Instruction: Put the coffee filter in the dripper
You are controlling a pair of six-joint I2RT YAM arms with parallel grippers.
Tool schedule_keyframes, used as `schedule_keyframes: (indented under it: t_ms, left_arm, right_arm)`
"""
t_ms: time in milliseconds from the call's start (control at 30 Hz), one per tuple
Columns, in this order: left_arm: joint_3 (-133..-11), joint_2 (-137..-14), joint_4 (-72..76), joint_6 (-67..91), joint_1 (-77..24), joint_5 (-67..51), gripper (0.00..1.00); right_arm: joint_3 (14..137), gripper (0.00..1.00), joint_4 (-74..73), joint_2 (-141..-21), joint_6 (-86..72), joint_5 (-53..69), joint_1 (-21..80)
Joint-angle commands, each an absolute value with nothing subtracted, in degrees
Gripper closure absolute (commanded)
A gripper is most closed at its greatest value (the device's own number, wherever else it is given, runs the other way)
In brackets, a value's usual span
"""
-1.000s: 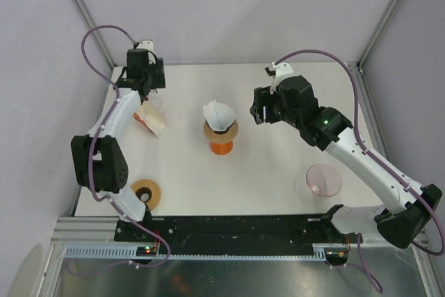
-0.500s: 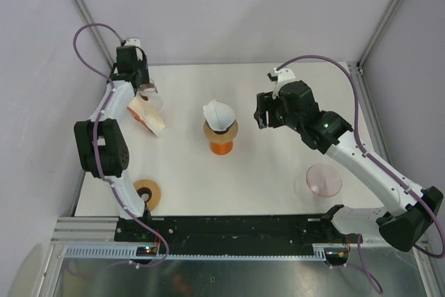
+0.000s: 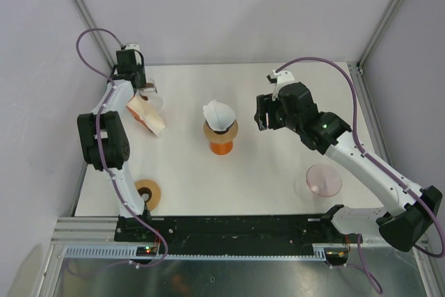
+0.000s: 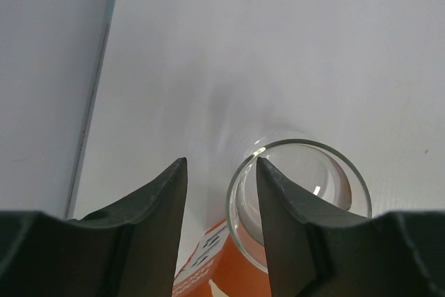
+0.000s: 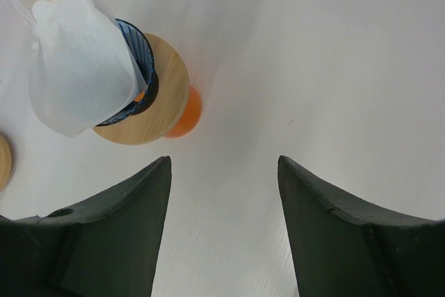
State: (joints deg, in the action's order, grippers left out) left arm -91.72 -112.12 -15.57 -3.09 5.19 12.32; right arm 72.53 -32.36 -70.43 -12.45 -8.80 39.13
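on the white table [image 3: 278,179], between pale walls [image 3: 208,12], the filter [image 3: 217,113] sits in the dripper [image 3: 229,131]; the left gripper [image 4: 221,166] and right gripper [image 5: 222,166] stand partly open, empty.

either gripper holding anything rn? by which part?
Nothing is held. The right gripper stands open beside the dripper, where the filter sits. The left gripper has jaws apart; the glass rim shows in the gap, unclamped.

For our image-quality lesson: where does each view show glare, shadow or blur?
Top external: even light, faint shadows. Left wrist: bright glints on the glass rim; the jaws render dark, with little detail. Right wrist: a faint, soft shadow beside the dripper; the filter is sharp.
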Motion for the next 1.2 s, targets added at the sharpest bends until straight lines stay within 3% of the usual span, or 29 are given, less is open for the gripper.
schedule_keyframes:
  t_ms: [0, 133, 333, 633, 767, 1167]
  left_arm:
    - [-92.79, -112.37, -14.50, -4.06, 5.66, 10.12, 0.51]
    - [-92.88, -112.99, -14.50, -4.24, 5.82, 9.39, 0.55]
    - [-92.93, -113.79, -14.57, -3.67, 6.30, 7.18, 0.77]
    - [-93.16, -115.13, -15.30, -3.39, 6.49, 4.76, 0.83]
    - [-93.13, -114.63, -15.54, -2.62, 6.44, 3.73, 0.97]
    - [-92.05, -107.53, -15.56, 1.32, 6.35, -4.20, 1.00]
  right_arm:
    - [72.52, 0.33, -31.75, -69.13, -12.95, -10.42, 38.82]
    - [72.51, 0.32, -31.41, -69.43, -13.04, -10.07, 38.73]
    - [72.51, 0.32, -31.59, -69.75, -13.07, -9.93, 38.72]
    - [72.51, 0.32, -32.06, -69.26, -13.04, -10.17, 38.73]
    - [72.51, 0.32, -31.96, -69.42, -13.14, -10.11, 38.69]
    - [72.51, 0.32, -30.81, -69.95, -13.25, -8.97, 38.75]
